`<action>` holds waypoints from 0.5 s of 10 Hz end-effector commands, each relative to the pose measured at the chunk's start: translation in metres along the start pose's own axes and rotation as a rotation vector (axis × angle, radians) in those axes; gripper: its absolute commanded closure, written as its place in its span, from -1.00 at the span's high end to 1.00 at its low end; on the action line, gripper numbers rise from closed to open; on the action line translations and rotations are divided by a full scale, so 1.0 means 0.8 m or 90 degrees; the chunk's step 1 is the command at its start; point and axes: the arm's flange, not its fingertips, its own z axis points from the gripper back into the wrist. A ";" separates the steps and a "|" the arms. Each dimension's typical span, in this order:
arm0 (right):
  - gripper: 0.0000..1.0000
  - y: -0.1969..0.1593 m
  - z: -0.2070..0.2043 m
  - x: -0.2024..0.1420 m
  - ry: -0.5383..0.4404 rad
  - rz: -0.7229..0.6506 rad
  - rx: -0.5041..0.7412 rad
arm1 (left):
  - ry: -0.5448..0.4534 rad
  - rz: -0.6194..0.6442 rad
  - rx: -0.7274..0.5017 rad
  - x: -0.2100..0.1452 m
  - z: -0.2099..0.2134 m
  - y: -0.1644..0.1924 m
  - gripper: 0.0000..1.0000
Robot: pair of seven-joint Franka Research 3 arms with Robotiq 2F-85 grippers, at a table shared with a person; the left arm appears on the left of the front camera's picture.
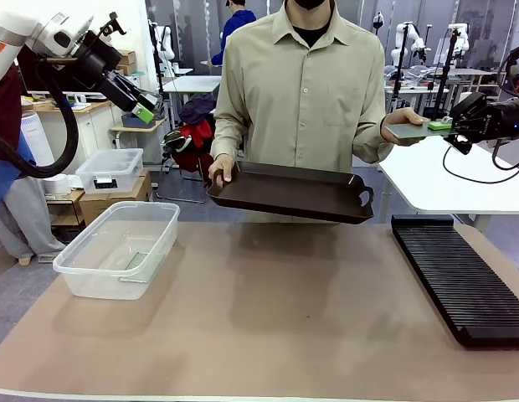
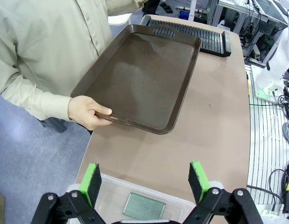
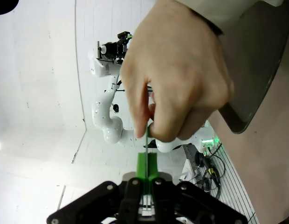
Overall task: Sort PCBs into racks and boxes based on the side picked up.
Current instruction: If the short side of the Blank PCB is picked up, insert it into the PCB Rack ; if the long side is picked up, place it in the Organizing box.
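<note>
One green PCB (image 1: 413,130) is held flat at the upper right, between the person's hand (image 1: 402,121) and my right gripper (image 1: 442,126), which is shut on its near end. In the right wrist view the board (image 3: 147,140) runs edge-on from the hand (image 3: 177,84) into the closed green pads (image 3: 142,165). A second PCB (image 2: 144,206) lies on the bottom of the clear tub (image 1: 163,219). My left gripper (image 1: 143,110) hangs open and empty, high above the tub (image 2: 182,200). The black slotted rack (image 1: 456,276) lies along the table's right side.
The person stands at the far edge and holds an empty dark brown tray (image 1: 293,193) over the table with the other hand (image 2: 88,112). A smaller lidded clear box (image 1: 109,172) sits on cartons beyond the table's left. A white table (image 1: 460,180) stands behind the rack.
</note>
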 end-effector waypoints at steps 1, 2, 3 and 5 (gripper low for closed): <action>-1.00 0.001 -0.001 -0.001 0.005 0.011 0.003 | 0.001 0.001 0.001 -0.001 -0.001 -0.001 1.00; -1.00 0.001 -0.001 -0.001 0.005 0.011 0.003 | 0.001 0.001 0.001 -0.001 -0.001 -0.001 1.00; -1.00 0.001 -0.001 -0.001 0.005 0.011 0.003 | 0.001 0.001 0.001 -0.001 -0.001 -0.001 1.00; -1.00 0.001 -0.001 -0.001 0.005 0.011 0.003 | 0.001 0.001 0.001 -0.001 -0.001 -0.001 1.00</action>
